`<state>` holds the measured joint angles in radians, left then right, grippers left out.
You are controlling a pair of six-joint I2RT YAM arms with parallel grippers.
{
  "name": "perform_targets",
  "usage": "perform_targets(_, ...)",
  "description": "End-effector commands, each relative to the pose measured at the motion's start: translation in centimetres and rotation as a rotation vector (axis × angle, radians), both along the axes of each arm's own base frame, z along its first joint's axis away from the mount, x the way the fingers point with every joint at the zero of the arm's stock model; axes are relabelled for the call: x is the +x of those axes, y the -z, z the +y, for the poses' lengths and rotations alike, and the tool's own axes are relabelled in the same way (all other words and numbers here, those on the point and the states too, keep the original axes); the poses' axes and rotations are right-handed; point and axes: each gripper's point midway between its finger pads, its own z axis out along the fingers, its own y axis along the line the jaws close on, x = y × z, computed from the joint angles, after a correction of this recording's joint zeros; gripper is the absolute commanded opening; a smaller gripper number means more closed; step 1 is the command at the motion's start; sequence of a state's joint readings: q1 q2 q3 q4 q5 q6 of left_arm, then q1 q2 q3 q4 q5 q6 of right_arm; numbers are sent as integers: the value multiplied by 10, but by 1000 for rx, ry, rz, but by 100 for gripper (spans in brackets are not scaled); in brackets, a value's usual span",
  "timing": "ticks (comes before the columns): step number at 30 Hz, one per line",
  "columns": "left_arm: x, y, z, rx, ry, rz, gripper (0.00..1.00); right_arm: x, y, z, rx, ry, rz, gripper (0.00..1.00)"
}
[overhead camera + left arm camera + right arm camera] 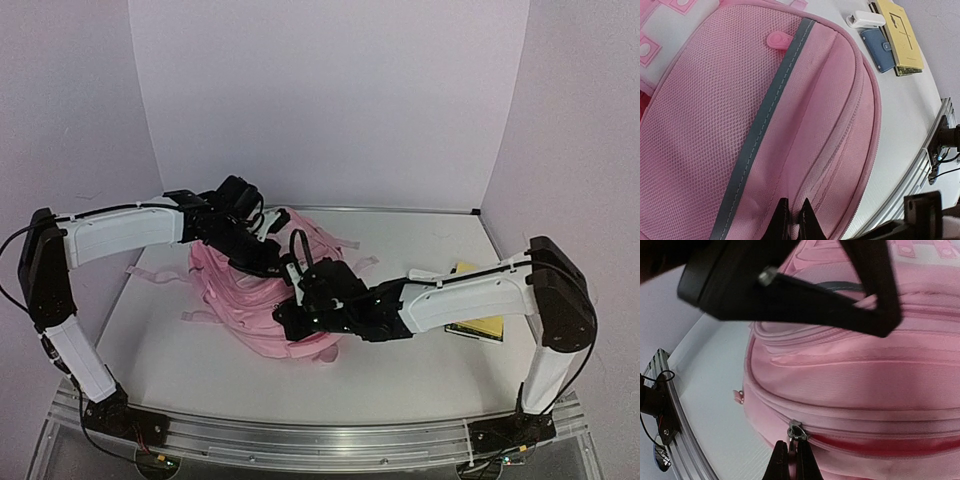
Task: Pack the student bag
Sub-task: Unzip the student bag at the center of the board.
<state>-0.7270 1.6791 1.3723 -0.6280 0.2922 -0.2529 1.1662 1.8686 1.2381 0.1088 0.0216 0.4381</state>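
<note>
1. Top external view: we counted one student bag (pixel 235 300), two grippers, and beside the bag on the table (pixel 200 370) one yellow book (pixel 900 35), one blue case (pixel 879 49) and one white clip-like item (pixel 866 19).
2. One bag zip stood slightly parted; its contents were hidden.
3. The bag lay front-up mid-table; the arms hid its long axis.
4. The left gripper (pixel 792 220) was pressed narrow against the bag's fabric, and the right gripper (pixel 790 457) was closed narrow at the zip pull (pixel 795 431).

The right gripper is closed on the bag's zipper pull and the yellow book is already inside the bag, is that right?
Not quite: the yellow book lies on the table beside the student bag, not inside it, as the left wrist view shows. The right gripper is closed on the zipper pull.
</note>
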Motion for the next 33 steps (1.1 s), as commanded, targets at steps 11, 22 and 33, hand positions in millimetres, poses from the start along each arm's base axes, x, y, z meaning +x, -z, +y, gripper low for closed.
perform_targets(11, 20, -91, -55, -398, 8, -23, 0, 3, -19, 76, 216, 66, -153, 0)
perform_targets(22, 14, -100, -53, -451, -7, 8, 0, 20, -15, 109, 235, 82, -225, 0)
perform_targets(33, 39, -100, 20, -447, -115, 15, 0, -23, -64, 72, 267, -98, -203, 49)
